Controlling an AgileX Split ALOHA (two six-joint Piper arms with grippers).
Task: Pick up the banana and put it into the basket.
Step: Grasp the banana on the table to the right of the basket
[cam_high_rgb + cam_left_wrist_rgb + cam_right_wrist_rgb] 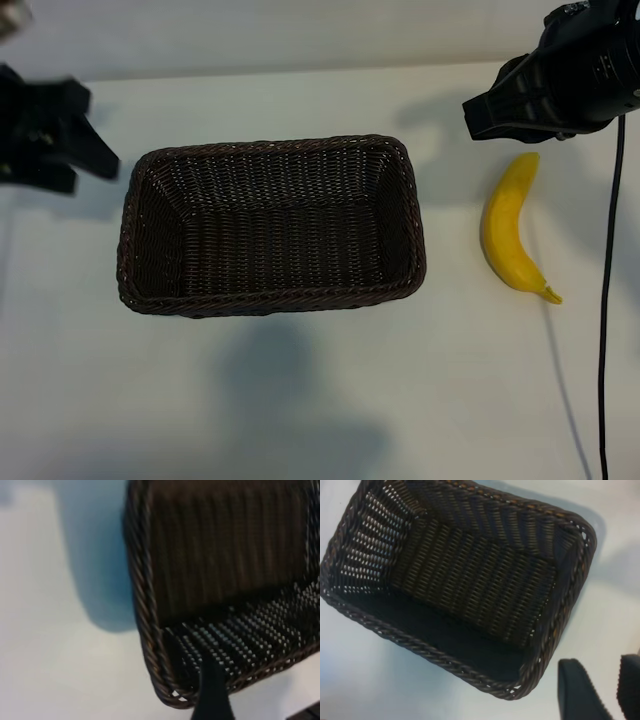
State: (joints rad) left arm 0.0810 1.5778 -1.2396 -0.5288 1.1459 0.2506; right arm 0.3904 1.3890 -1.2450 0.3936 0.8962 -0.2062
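Note:
A bright yellow banana (510, 225) lies on the white table to the right of the basket (270, 146), apart from it, with its small stem pointing to the front right. The dark brown wicker basket sits mid-table with nothing inside. My right gripper (468, 120) hovers just behind the banana's far end, open and holding nothing. In the right wrist view its two fingers (580, 692) stand beside a basket (420, 647) corner with bare table between them. My left gripper (98, 172) is open at the basket's left end; in the left wrist view its finger (212, 695) overlaps the basket (145, 610) rim.
A black cable (607, 300) hangs down the right side, just past the banana. White table (300, 400) stretches in front of the basket.

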